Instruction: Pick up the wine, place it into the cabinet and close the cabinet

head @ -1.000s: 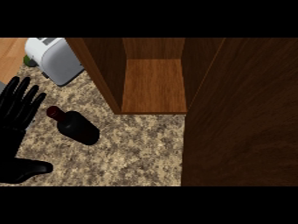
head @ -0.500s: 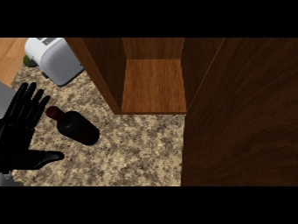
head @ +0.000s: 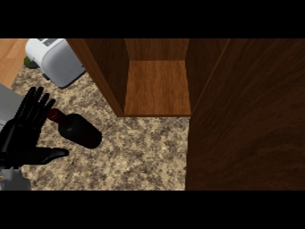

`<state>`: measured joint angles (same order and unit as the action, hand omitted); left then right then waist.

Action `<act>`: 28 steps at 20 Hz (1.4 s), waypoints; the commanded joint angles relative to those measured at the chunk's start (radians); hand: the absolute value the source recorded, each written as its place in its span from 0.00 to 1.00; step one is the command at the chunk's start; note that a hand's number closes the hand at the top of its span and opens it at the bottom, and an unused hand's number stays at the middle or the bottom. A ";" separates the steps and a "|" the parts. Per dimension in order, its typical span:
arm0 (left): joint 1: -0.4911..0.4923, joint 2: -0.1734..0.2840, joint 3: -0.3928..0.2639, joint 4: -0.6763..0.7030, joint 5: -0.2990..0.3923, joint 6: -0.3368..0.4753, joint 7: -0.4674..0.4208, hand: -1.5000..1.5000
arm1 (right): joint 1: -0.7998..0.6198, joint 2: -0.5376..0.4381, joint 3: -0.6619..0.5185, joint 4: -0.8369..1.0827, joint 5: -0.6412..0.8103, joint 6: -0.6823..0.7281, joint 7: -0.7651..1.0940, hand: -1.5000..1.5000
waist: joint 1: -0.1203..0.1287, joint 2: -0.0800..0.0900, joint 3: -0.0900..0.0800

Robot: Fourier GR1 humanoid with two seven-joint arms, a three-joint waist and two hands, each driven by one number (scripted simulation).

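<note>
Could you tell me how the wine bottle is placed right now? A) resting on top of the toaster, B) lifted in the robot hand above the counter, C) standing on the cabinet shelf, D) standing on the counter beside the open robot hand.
D: the wine bottle stands upright on the counter, just right of the open left robot hand.
</note>
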<state>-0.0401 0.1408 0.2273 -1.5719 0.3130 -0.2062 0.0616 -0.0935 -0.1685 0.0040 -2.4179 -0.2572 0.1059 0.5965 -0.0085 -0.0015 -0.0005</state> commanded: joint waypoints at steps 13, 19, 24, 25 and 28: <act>-0.026 0.007 0.008 0.299 -0.023 -0.130 -0.220 0.00 | 0.096 0.005 -0.024 -0.193 -0.083 0.029 0.038 0.00 | -0.004 0.000 0.000; 0.010 -0.031 -0.026 0.305 -0.074 -0.107 -0.292 0.00 | 0.075 0.013 -0.009 -0.213 -0.082 -0.006 0.089 0.00 | -0.001 -0.001 0.000; -0.089 -0.019 -0.017 0.386 -0.090 -0.067 -0.271 0.00 | 0.126 0.048 0.013 -0.184 -0.051 0.033 0.007 0.00 | -0.005 -0.001 0.001; -0.063 -0.032 -0.025 0.388 -0.092 -0.083 -0.306 0.00 | 0.070 0.007 -0.021 -0.246 -0.110 0.000 0.114 0.00 | -0.007 -0.002 0.000; -0.087 -0.016 -0.032 0.406 -0.084 -0.102 -0.277 0.00 | 0.041 0.028 -0.004 -0.175 -0.051 -0.008 0.074 0.00 | 0.003 -0.001 0.000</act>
<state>-0.1230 0.1304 0.2118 -1.1613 0.2322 -0.3083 -0.2338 -0.0767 -0.1522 -0.0028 -2.4223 -0.2563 0.1306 0.5976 -0.0105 -0.0016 -0.0003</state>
